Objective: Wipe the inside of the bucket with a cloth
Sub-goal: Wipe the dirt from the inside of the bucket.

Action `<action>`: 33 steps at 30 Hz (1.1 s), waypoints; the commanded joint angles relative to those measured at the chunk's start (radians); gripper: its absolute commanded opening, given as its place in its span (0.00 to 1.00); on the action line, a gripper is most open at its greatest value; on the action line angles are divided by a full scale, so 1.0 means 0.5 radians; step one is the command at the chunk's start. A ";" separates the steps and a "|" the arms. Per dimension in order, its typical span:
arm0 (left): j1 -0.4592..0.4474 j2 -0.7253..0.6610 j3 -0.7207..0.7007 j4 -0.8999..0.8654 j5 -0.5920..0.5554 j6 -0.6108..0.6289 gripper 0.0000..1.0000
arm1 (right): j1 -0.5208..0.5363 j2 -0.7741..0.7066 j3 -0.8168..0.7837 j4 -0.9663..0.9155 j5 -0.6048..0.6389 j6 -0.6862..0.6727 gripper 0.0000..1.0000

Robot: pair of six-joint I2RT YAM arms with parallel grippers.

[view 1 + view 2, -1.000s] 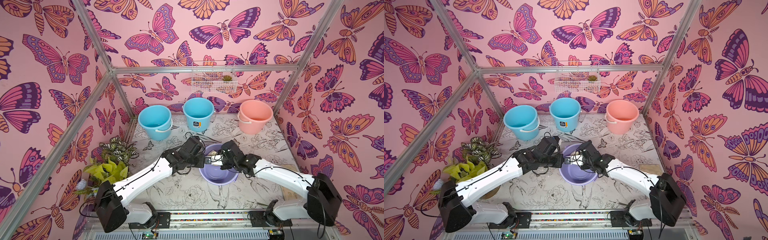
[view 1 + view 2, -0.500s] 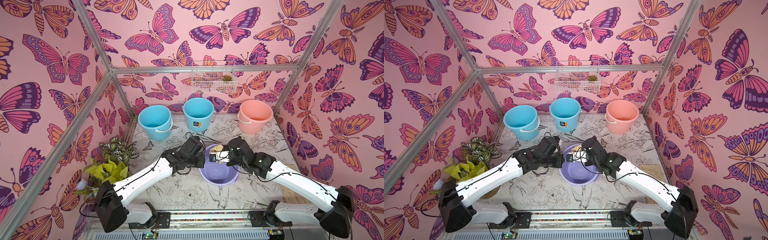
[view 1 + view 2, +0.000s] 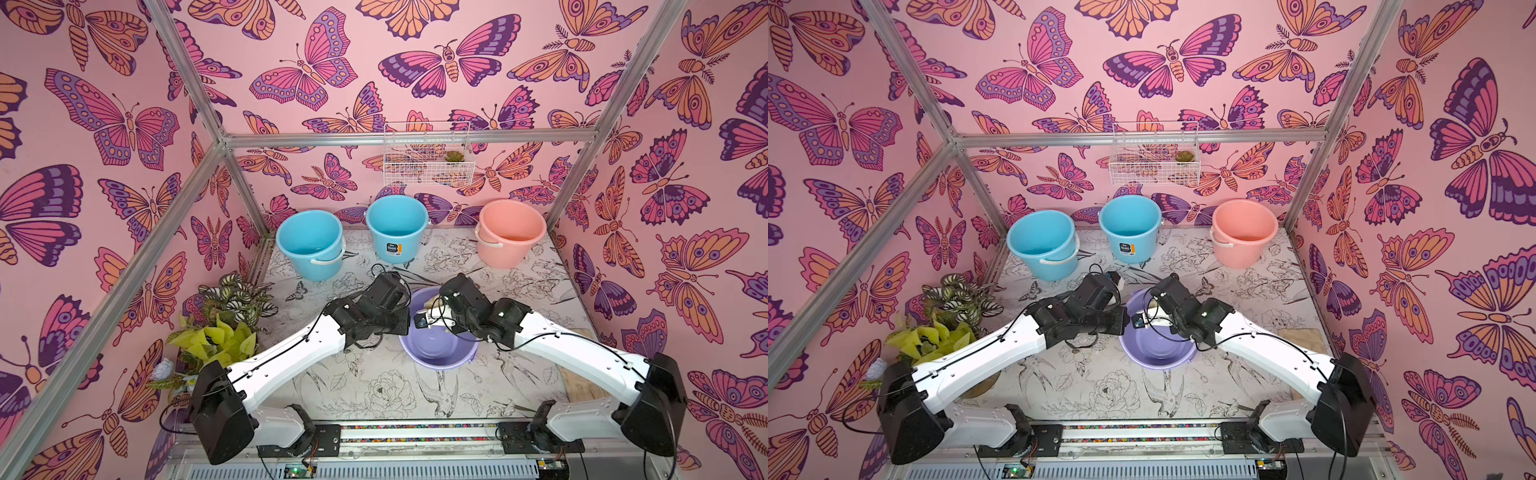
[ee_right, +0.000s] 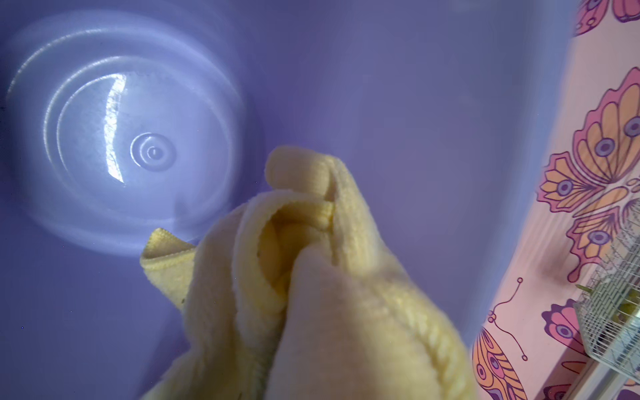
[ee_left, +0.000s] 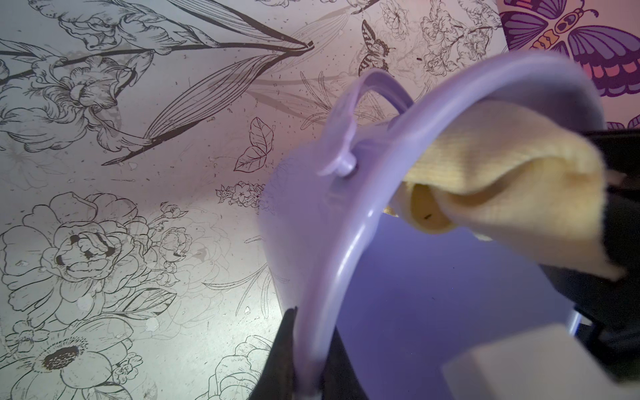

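The lavender bucket (image 3: 436, 353) (image 3: 1156, 349) stands mid-table between my two arms. My left gripper (image 3: 406, 324) (image 5: 308, 367) is shut on the bucket's left rim (image 5: 349, 263), one finger outside the wall and one inside. My right gripper (image 3: 432, 316) reaches into the bucket from the right and is shut on the pale-yellow cloth (image 3: 430, 305) (image 4: 311, 277). The bunched cloth hides its fingers. It hangs against the inner wall near the far rim, above the bucket's bottom (image 4: 149, 149). In the left wrist view the cloth (image 5: 485, 194) shows just inside the rim.
Two sky-blue buckets (image 3: 309, 243) (image 3: 397, 226) and a salmon-pink bucket (image 3: 509, 237) line the back wall under a wire basket (image 3: 426, 153). Potted plants (image 3: 220, 328) stand at the left. A tan mat (image 3: 579, 376) lies at the right edge.
My right gripper has carried the cloth from lower in the bucket up toward the far wall, and the right arm has swung out and back. The left gripper has kept its grip on the rim.
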 commanded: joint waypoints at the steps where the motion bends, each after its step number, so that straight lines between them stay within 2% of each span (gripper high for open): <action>1: -0.011 -0.008 0.000 -0.034 0.047 0.037 0.00 | -0.013 0.090 -0.068 0.058 0.081 0.053 0.00; 21: -0.010 -0.045 -0.003 -0.038 0.047 0.043 0.00 | -0.098 0.577 -0.256 0.429 -0.211 0.336 0.00; 28: -0.010 -0.029 -0.003 -0.037 0.021 0.026 0.00 | -0.120 0.444 -0.238 0.318 -0.245 0.378 0.00; 33: -0.010 -0.010 -0.003 -0.037 -0.007 -0.008 0.00 | -0.120 0.154 -0.172 0.126 -0.335 0.506 0.00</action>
